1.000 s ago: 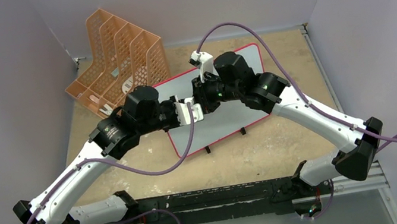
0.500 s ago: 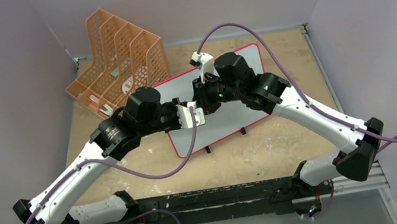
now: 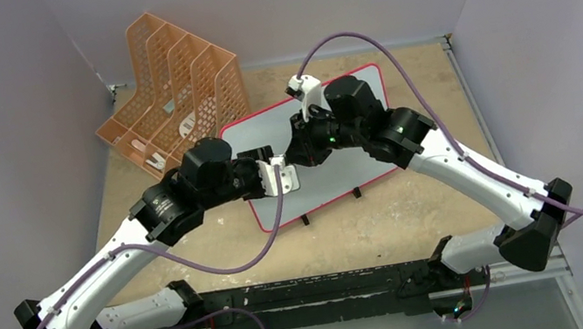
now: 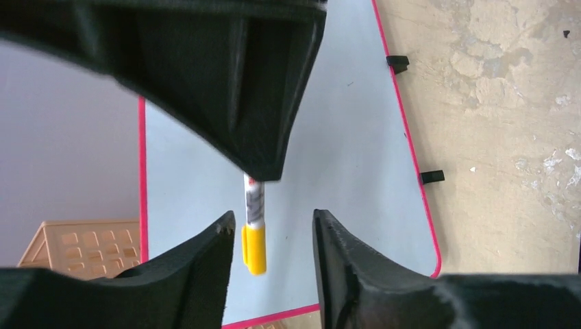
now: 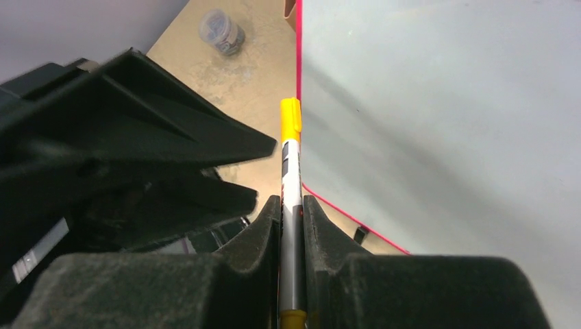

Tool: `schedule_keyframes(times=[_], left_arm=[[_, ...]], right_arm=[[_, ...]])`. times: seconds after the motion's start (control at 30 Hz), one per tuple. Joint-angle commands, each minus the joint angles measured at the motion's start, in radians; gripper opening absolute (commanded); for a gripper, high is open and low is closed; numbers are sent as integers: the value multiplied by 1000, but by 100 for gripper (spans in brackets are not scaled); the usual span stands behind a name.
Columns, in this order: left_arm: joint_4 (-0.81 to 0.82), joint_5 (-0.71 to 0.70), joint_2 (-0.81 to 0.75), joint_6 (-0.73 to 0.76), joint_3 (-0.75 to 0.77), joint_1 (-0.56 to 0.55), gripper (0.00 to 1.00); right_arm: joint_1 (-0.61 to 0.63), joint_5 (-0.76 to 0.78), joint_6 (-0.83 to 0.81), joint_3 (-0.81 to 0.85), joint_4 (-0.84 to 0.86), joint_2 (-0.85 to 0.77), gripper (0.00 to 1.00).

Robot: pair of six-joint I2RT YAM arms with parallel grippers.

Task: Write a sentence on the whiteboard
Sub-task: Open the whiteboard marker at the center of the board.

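- Pale white rectangular whiteboard with a thin red-pink frame [image 3: 326, 178] lies askew on the tan wooden table [image 3: 385, 220] in the overhead view, just beside an orange perforated plastic file rack [image 3: 171, 95]. The left gripper [image 3: 287, 172] and right gripper [image 3: 297, 156] are close together over the board's left part. How their fingers stand cannot be told from up here.
- Left wrist view: the left fingers [image 4: 199, 260] stand apart. A silver marker with a yellow cap [image 4: 253, 212] hangs in the gap between them, gripped by neither. The right gripper's black tip holds its upper end, and the board spreads behind.
- Right wrist view: the right fingers [image 5: 264, 226] are clamped on the marker's silver barrel. The yellow cap points away, over the board's red edge.
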Motion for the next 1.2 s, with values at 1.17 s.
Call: schedule_keyframes(times=[1.17], left_arm=[[343, 37, -56, -24, -206, -7, 31]], right_arm=[[-42, -107, 14, -213, 152, -259, 0]])
